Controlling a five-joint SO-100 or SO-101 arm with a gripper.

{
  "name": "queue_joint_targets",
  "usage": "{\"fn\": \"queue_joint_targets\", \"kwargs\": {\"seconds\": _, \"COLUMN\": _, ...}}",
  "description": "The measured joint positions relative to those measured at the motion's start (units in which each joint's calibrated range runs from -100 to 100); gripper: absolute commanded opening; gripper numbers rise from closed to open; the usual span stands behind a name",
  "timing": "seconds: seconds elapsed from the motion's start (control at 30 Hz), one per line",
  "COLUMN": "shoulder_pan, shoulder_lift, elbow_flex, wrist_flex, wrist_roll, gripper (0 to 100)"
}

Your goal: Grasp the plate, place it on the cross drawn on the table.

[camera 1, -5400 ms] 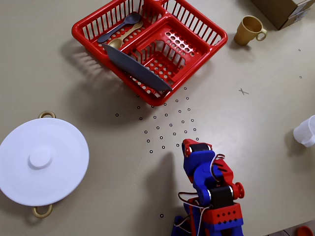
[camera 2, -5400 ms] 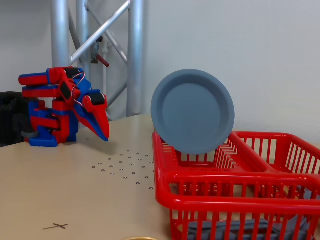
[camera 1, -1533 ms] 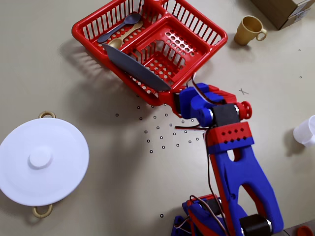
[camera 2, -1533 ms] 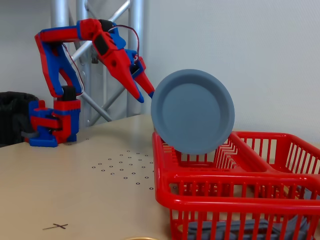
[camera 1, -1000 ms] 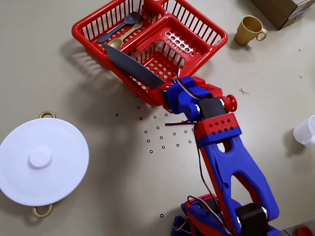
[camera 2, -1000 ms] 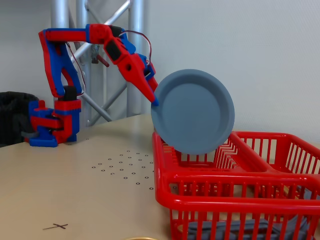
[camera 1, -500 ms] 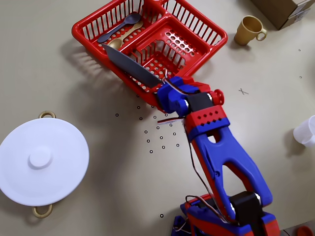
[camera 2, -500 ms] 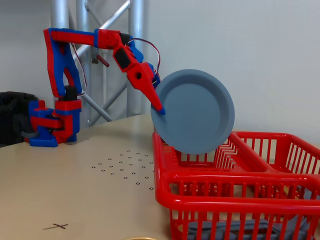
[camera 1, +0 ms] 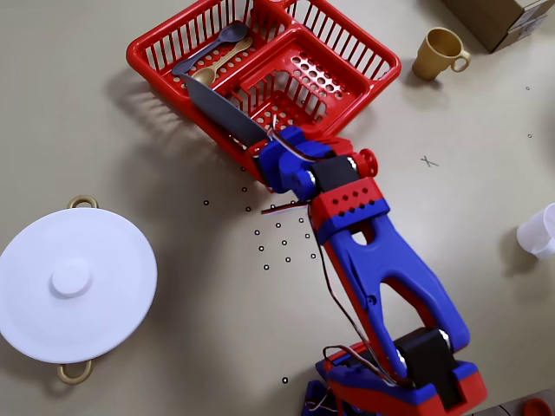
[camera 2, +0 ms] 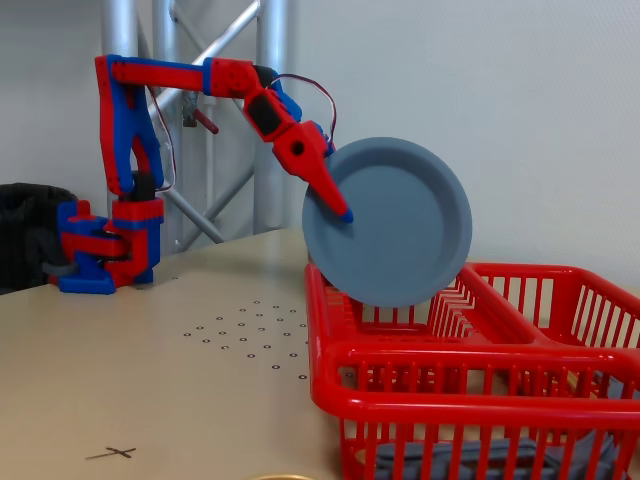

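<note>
The red basket [camera 1: 334,54] holds the plate [camera 2: 395,222] upright on edge; two spoons [camera 1: 208,54] lie at its ten o'clock compartment; the end effector [camera 2: 340,210] straddles the plate's rim, grip uncertain.

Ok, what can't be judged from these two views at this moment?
- Whether the gripper is shut on the plate: the overhead view hides the fingertips under the wrist, the fixed view shows one finger over the plate face.
- The cross: too small for detail.
- The cup: cut by the overhead view's edge.

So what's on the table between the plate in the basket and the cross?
In the overhead view, the arm's hand sits at the plate's end; beyond it, bare table up to the cross.
</note>
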Motion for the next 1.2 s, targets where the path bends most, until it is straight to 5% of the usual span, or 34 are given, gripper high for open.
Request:
{"fn": "queue_joint_targets", "kwargs": {"seconds": 0.77, "shoulder_pan": 0.09, "shoulder_lift": 0.0, "elbow_flex": -0.18, "wrist_flex": 0.0, "wrist_roll": -3.61, "gripper": 0}}
{"fn": "queue_joint_targets", "kwargs": {"seconds": 1.2, "shoulder_pan": 3.64, "shoulder_lift": -3.19, "elbow_flex": -0.54, "wrist_flex": 1.92, "wrist_roll": 2.0, "gripper": 0}}
